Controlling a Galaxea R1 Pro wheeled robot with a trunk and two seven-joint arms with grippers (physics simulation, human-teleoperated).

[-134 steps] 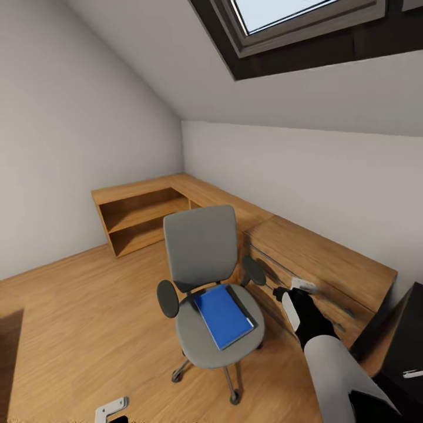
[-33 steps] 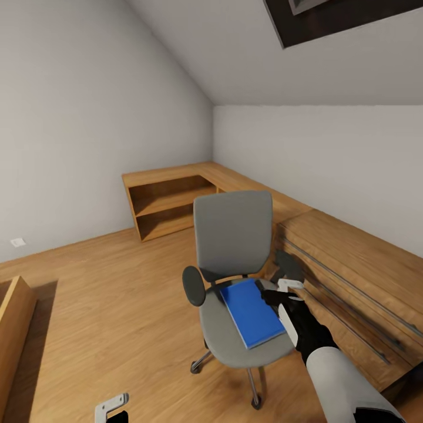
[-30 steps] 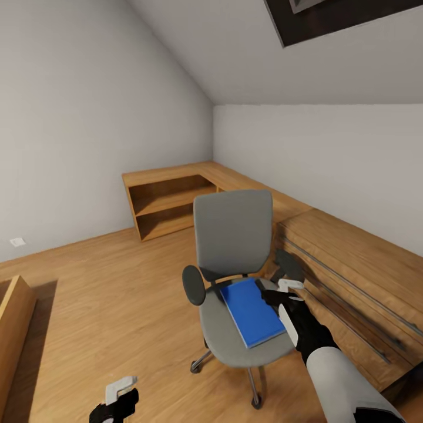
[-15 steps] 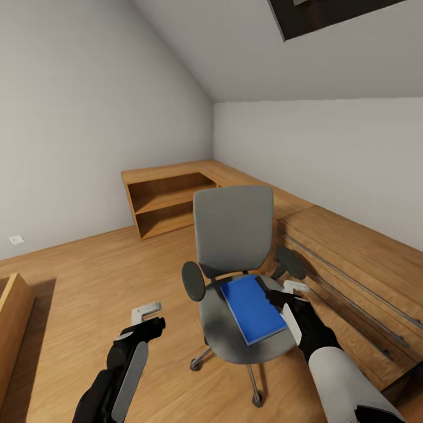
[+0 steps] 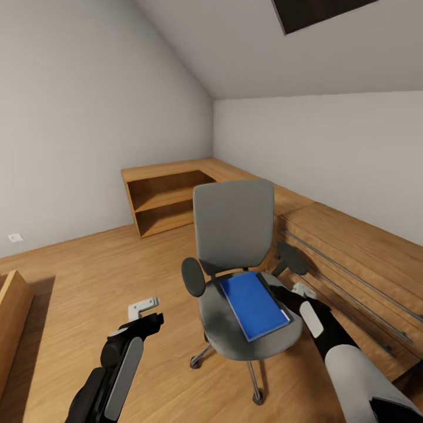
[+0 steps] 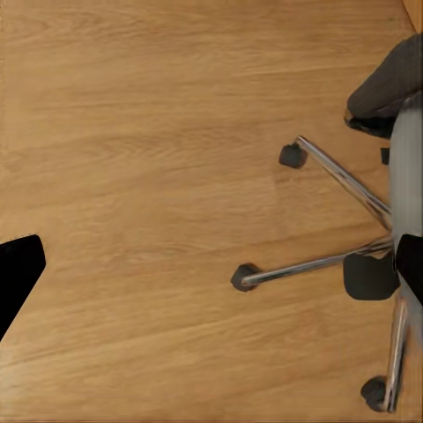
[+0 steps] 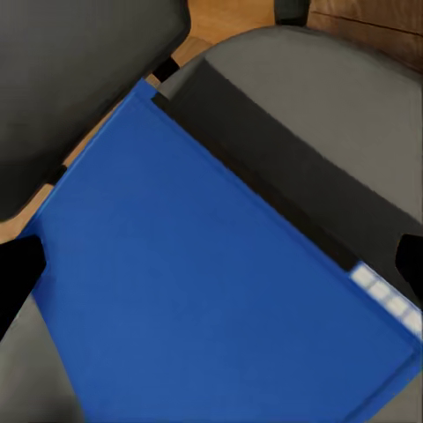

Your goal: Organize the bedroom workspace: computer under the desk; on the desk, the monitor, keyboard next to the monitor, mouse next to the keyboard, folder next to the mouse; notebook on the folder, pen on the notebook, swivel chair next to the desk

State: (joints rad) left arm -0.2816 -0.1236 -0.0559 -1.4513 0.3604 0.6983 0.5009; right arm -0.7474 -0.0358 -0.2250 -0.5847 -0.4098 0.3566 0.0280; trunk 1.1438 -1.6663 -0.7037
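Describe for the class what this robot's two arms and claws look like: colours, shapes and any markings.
The left arm is mostly black with a long pale grey panel, ending in a black wrist and a black claw, the left claw. The right arm has a smooth, rounded white-grey forearm shell, a black wrist with a white oval inlay, and the right claw, black. No cables or markings are visible.

so the swivel chair (image 5: pixel 235 235) is only half there in the left wrist view, seat and one armrest chopped off at the edge, just the chrome legs and casters in full; right wrist view crops the folder (image 7: pixel 211 291) at the frame's border; the right gripper (image 5: pixel 294 292) sits at the folder's right edge in the head view, but can't tell if the fingers actually touch it; the wooden dresser (image 5: pixel 364 258) runs out of frame.
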